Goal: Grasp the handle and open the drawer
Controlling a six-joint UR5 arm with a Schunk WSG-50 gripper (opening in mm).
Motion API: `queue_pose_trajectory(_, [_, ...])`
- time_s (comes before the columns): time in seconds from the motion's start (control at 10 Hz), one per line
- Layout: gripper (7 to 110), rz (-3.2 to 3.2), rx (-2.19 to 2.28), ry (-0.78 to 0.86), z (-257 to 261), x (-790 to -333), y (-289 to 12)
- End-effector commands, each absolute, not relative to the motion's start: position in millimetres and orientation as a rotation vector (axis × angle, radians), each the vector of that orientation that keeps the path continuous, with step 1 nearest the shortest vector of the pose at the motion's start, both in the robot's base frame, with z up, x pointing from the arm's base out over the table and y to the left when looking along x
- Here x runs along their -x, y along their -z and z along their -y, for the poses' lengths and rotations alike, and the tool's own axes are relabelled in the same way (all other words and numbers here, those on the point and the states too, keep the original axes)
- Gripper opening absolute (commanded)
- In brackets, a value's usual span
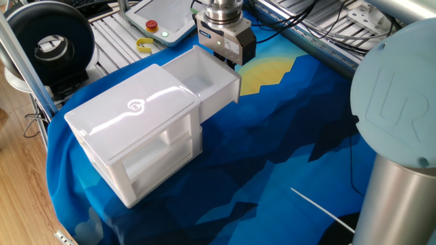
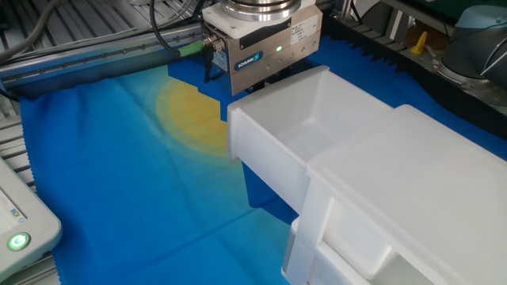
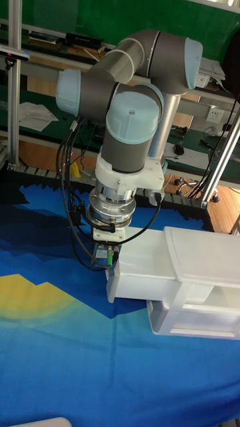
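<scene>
The white drawer (image 1: 204, 78) (image 2: 301, 119) (image 3: 137, 273) sticks well out of the top of the white cabinet (image 1: 129, 116) (image 2: 412, 182) (image 3: 200, 267), and its tray is empty. My gripper (image 1: 230, 61) (image 2: 265, 75) (image 3: 107, 261) hangs straight down against the drawer's front face, its fingers tucked behind the front wall. The handle is hidden between the fingers and the drawer front in every view. The drawer travels along with the gripper, so the gripper is shut on the handle.
Blue and yellow cloth (image 2: 119, 158) covers the table. A white pendant with a red button (image 1: 151, 26), a yellow piece (image 1: 144, 45) and a black spool (image 1: 51, 47) lie beyond the cabinet. The arm's grey base (image 1: 402, 136) stands at the right. One closed white drawer sits below the open drawer.
</scene>
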State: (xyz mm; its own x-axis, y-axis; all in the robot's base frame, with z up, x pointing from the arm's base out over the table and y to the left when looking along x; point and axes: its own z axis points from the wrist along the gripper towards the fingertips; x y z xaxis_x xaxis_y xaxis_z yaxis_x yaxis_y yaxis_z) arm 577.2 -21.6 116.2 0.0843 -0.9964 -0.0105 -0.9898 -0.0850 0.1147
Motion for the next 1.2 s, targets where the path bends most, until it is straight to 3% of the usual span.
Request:
queue_pose_trajectory(0.0, [7,2.076,-2.262,0.139,24,-579,-118])
queue_pose_trajectory(1.1, [7,2.050,-2.286,0.135,39,-581,-114])
